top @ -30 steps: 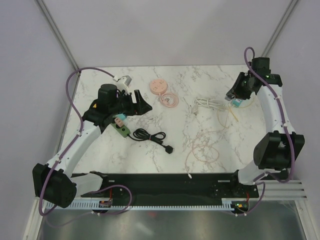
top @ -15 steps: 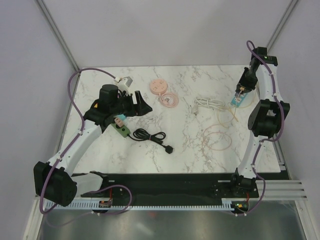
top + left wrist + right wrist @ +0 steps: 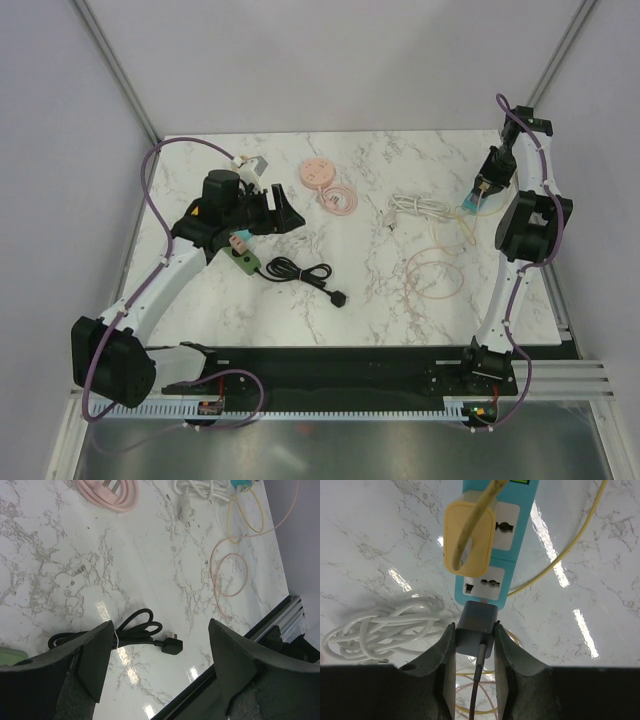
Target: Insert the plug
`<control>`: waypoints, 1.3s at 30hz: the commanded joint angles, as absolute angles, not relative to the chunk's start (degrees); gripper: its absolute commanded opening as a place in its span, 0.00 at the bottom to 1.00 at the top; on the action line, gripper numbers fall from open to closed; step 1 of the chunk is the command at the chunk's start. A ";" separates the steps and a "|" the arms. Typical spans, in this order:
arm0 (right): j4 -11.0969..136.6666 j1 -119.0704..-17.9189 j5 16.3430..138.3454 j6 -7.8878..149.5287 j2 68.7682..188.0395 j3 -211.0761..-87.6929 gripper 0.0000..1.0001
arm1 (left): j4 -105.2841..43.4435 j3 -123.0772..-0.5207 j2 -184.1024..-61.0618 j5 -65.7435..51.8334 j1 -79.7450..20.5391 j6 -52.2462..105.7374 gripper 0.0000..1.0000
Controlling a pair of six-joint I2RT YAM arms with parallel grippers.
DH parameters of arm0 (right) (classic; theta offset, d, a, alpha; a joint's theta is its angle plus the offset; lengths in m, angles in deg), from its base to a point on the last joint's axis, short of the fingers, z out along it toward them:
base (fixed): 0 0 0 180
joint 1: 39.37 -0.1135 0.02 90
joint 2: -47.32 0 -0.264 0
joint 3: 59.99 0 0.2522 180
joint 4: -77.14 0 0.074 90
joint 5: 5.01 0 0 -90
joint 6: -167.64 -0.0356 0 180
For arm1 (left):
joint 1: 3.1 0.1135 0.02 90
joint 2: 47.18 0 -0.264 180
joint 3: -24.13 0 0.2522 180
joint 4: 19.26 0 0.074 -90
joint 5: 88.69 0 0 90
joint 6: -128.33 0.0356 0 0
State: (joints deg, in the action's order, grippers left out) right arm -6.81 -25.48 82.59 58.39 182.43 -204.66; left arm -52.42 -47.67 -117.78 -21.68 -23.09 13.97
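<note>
My right gripper (image 3: 475, 632) is shut on a grey plug (image 3: 476, 620) with a thin pink cord running back from it. The plug's front meets the near end of a teal power strip (image 3: 514, 515), at its lowest socket, and a short bit of prong shows between them. A yellow plug (image 3: 469, 540) sits in the strip's farther socket. From above, the right gripper (image 3: 484, 186) stands at the strip (image 3: 473, 204) near the table's right edge. My left gripper (image 3: 160, 625) hangs open above the table.
A black cord (image 3: 298, 271) with a black plug (image 3: 172, 645) lies below the left gripper, beside a green socket block (image 3: 243, 261). A round pink strip (image 3: 316, 172), a white cable bundle (image 3: 420, 207) and thin pink cable loops (image 3: 435, 272) lie around.
The right arm has folded upright toward the right edge, still gripping the plug at the strip. The pink cable loops have shifted toward the right. The left arm has barely moved.
</note>
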 commanded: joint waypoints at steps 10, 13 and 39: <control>-5.09 -25.48 81.56 58.82 184.78 -208.57 0.00 | -51.57 -48.08 -118.81 -22.86 -22.97 16.18 0.82; -4.39 -25.48 79.64 59.26 185.40 -209.19 0.00 | -51.57 -48.08 -118.90 -22.78 -22.97 16.26 0.82; -3.77 -25.31 81.30 59.09 186.37 -209.46 0.00 | -51.83 -47.99 -117.67 -21.37 -22.97 16.79 0.82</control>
State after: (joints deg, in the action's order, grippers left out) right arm -4.30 -25.59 81.06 58.59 185.56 -208.27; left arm -52.66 -47.67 -118.79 -21.55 -23.09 14.01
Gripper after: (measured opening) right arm 0.342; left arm 0.821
